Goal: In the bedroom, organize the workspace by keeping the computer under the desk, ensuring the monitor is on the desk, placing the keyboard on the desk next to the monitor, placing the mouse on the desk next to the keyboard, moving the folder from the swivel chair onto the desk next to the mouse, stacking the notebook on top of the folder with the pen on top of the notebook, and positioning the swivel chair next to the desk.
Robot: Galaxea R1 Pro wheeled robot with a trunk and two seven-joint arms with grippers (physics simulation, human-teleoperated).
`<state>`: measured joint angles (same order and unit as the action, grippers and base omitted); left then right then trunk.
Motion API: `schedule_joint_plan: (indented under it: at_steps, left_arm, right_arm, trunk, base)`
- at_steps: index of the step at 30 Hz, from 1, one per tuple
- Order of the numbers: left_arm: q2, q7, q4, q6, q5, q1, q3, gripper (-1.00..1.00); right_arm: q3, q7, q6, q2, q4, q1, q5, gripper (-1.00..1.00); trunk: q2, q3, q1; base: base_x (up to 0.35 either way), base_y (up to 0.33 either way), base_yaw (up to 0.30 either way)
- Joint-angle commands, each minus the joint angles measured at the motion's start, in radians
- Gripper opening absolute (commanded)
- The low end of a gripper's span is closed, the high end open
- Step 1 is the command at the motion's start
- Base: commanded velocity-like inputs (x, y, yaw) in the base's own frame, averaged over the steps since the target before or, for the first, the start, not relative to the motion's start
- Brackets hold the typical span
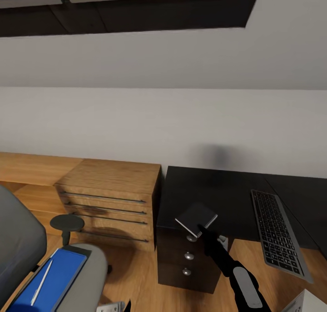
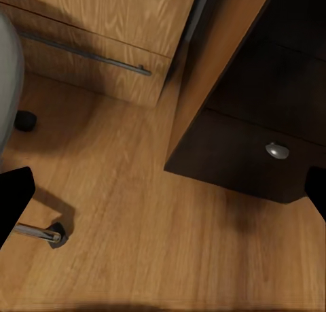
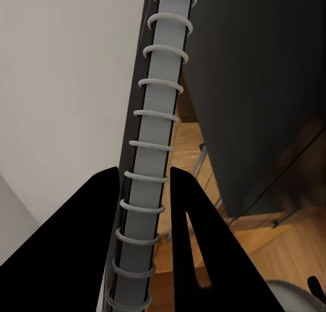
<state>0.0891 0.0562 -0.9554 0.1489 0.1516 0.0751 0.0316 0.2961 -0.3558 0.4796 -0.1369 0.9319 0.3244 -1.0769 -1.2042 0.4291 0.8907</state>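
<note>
My right gripper (image 1: 205, 234) is shut on the dark grey notebook (image 1: 196, 218), holding it tilted over the left end of the black desk (image 1: 204, 189). In the right wrist view the black fingers (image 3: 102, 244) clamp the notebook's spiral spine (image 3: 153, 156). The keyboard (image 1: 277, 235) lies on the desk to the right. At lower left stands the swivel chair (image 1: 18, 244), with the blue folder (image 1: 56, 275) on its seat and the white pen (image 1: 41, 282) lying on the folder. My left gripper (image 2: 163, 196) hangs open over the wood floor near the desk's drawers.
A light wooden drawer unit (image 1: 109, 203) stands between the chair and the desk. The desk's black drawer unit (image 1: 188, 256) with silver knobs sits below the notebook. A pale wall runs close behind. A white boxy corner (image 1: 309, 303) shows at bottom right.
</note>
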Motion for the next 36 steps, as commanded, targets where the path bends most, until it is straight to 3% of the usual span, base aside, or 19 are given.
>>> schedule_joint_plan:
  at_steps: [1,9,36]
  left_arm:
    - [0.0,0.005,-0.001,-0.009,0.011,0.0,-0.001,1.0]
    - [0.0,0.004,-0.002,-0.027,0.011,0.0,-0.002,1.0]
    - [0.0,0.004,-0.002,-0.027,0.009,0.0,-0.001,1.0]
  right_arm:
    - [0.005,0.0,0.009,-0.001,0.0,0.001,-0.006,-1.0]
    - [0.002,-0.001,-0.054,0.0,0.0,0.001,-0.005,-1.0]
    - [0.001,0.0,-0.064,0.0,-0.001,0.001,-0.003,-1.0]
  trunk:
    - [-0.008,0.004,0.004]
    - [-0.064,0.029,0.035]
    - [-0.253,0.114,0.138]
  base:
    - [0.0,0.0,0.0]
    - [0.0,0.0,0.0]
    - [0.0,0.0,0.0]
